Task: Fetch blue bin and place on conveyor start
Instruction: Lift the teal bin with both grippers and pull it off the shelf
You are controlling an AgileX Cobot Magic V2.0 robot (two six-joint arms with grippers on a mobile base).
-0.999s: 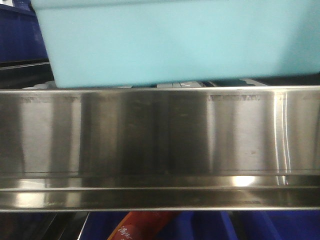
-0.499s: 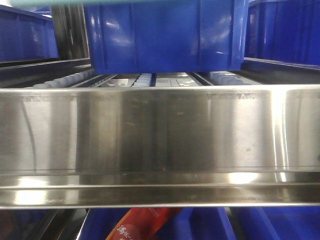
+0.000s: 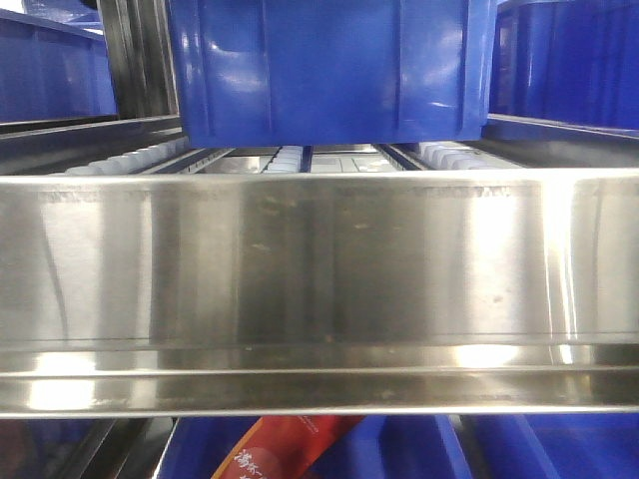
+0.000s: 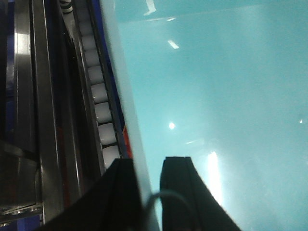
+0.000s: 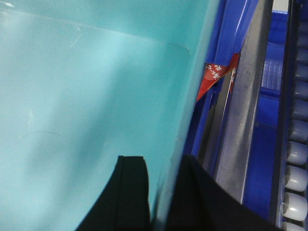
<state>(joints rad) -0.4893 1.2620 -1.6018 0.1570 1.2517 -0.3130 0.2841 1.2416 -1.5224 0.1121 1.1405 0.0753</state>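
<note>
The blue bin [image 4: 216, 96] is held beside the roller shelf [image 4: 98, 101]. One wall is pinched by the left gripper [image 4: 149, 166] and the opposite wall by the right gripper [image 5: 161, 166]. Slippage or tilting is to be expected if arm travel is unequal, since the pale turquoise walls are smooth and glossy. No contents are seen.

There is one blue bin [image 4: 216, 96] and two grippers, the left gripper [image 4: 149, 192] and the right gripper [image 5: 163, 197], each showing two black fingers [image 4: 180, 192]. In the front view, three dark blue crates [image 3: 329, 70] stand above the one steel rail [image 3: 319, 259], and one red packet [image 3: 290, 449] lies below it.
</note>
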